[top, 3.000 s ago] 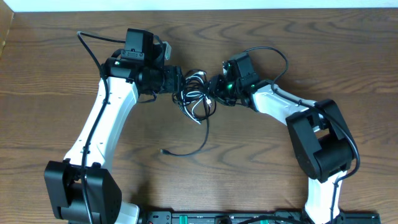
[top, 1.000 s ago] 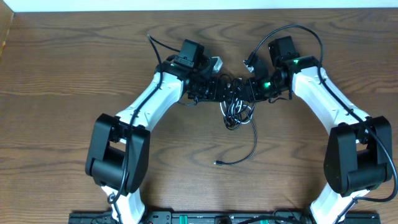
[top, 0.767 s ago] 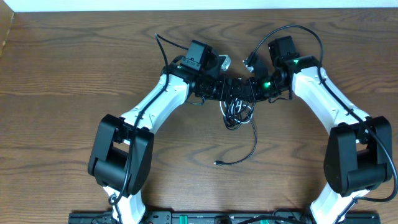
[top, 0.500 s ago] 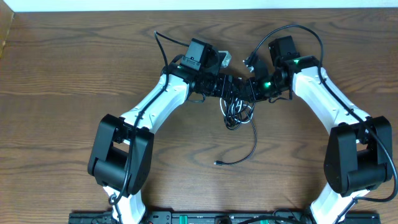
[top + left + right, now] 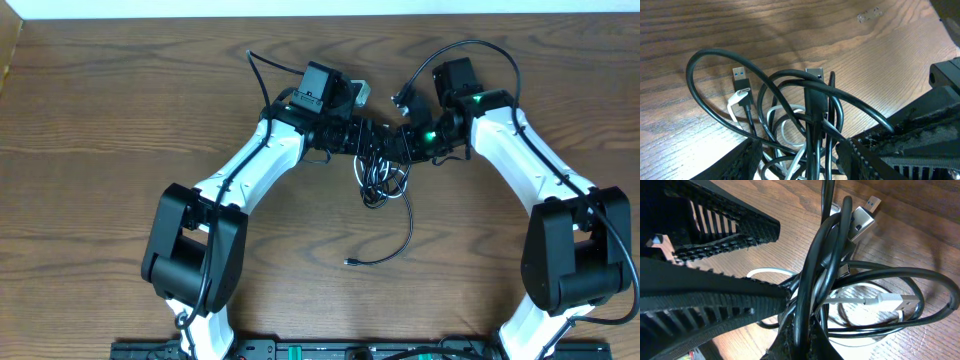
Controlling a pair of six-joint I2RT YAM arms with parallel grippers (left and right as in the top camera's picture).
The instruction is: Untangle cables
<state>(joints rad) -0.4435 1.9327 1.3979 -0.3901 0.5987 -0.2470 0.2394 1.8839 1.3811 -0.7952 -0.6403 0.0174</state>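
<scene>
Left wrist: cables within left gripper

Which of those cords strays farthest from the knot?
The black cable: its tail curls out alone over the table, while the others stay bunched.

Overhead: the upper part of the cables is lying hidden where the left pincer and right pincer are meeting. Strands there are showing too small to separate.

Left wrist: lower loops are running off the bottom edge, which is also cropping both fingers. A small pale thing on the worktop is blurring beyond naming.

Right wrist: black strands are dropping out past the bottom edge.
</scene>
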